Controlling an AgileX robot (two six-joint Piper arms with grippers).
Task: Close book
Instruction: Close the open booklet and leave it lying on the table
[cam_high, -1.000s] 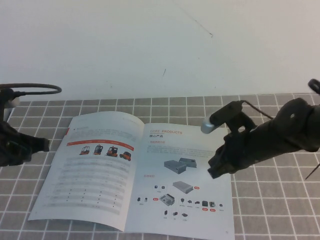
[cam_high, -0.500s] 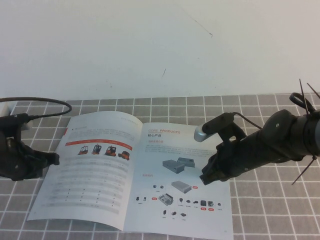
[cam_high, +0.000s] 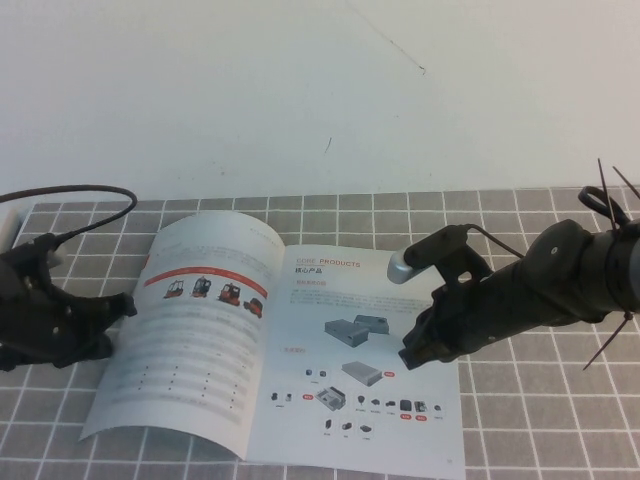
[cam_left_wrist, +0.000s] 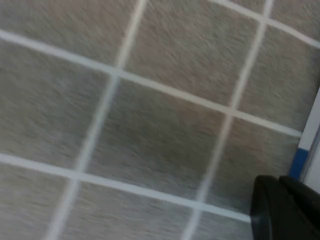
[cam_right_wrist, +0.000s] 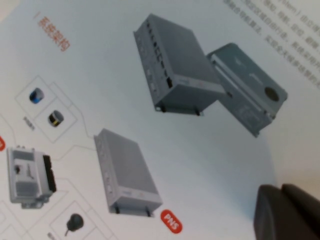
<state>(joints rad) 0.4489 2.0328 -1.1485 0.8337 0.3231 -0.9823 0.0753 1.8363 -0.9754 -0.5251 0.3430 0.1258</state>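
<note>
Your book (cam_high: 300, 350) lies open on the gridded desk (cam_high: 540, 420), its bottom edge nearest you. Your left gripper (cam_high: 118, 312) sits low at the outer edge of the left page (cam_high: 190, 330), fingers (cam_left_wrist: 280, 210) together, and that page bows up off the desk. Your right gripper (cam_high: 412, 352) hangs low over the right page (cam_high: 340, 390), fingers (cam_right_wrist: 285, 212) together, near the printed grey boxes (cam_right_wrist: 175, 65). Beyond is a white wall (cam_high: 300, 80).

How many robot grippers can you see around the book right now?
2. The left gripper is at the outer edge of the book's curling left page; the right gripper is over its right page.
</note>
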